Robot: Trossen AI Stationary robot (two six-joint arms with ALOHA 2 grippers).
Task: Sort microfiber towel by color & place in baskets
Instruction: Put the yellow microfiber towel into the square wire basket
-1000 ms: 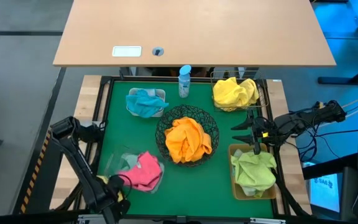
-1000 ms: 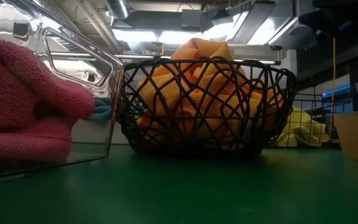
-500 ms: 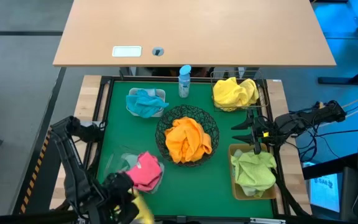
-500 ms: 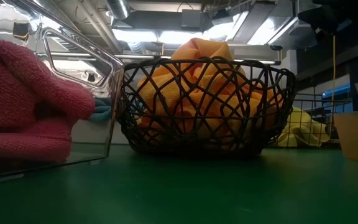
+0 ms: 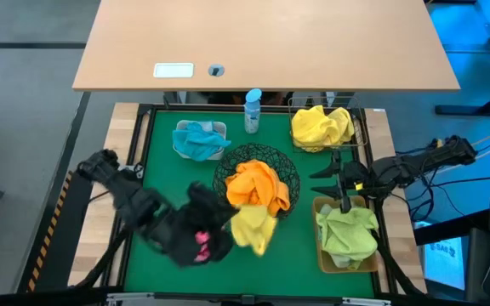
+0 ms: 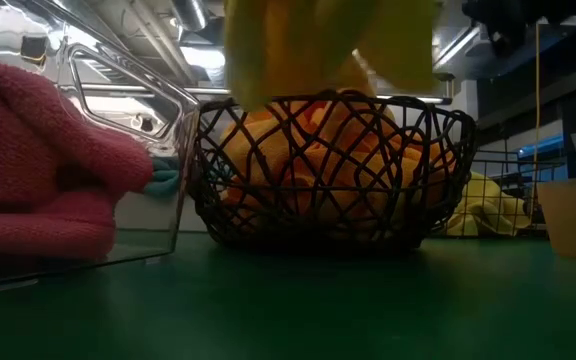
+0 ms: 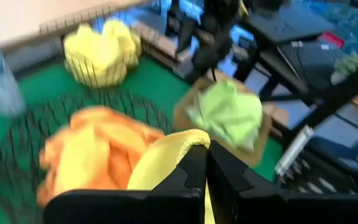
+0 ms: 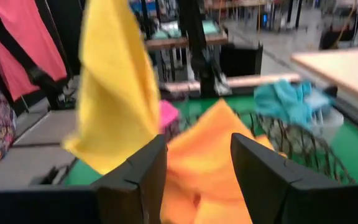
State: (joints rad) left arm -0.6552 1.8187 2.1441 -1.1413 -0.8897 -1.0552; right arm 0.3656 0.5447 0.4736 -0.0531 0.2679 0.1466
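My left gripper (image 5: 230, 219) hangs over the table's near middle, shut on a yellow towel (image 5: 254, 228) beside the black wire bowl (image 5: 289, 172), which holds an orange towel (image 5: 258, 189). The arm hides most of the pink towel (image 5: 202, 247); the low view shows that towel (image 6: 38, 160) in the clear tray (image 6: 133, 120). A blue towel (image 5: 196, 140) lies in the white tub, a yellow towel (image 5: 321, 125) in the square wire basket, and a green towel (image 5: 347, 234) in the tan bin. My right gripper (image 5: 330, 185) waits open at the right edge. My left gripper pinches the yellow towel's upper fold (image 7: 185, 142) between its two shut fingers (image 7: 225, 177). It comes at the fold slanting down, from the table's left. The towel (image 8: 114, 106) hangs slack below the fingers, clear of the table, just above the wire bowl's near rim.
A blue-capped bottle (image 5: 253, 110) stands at the far edge between the white tub and the square wire basket. A wooden desk (image 5: 270, 42) lies beyond the green mat. Bare mat (image 5: 292, 255) shows at the near middle.
My left gripper has risen from the table's near left corner and swung toward the right and the middle, turning as it went. It has brought up a yellow towel, which now hangs clear by the wire bowl. The arm now covers the pink towel.
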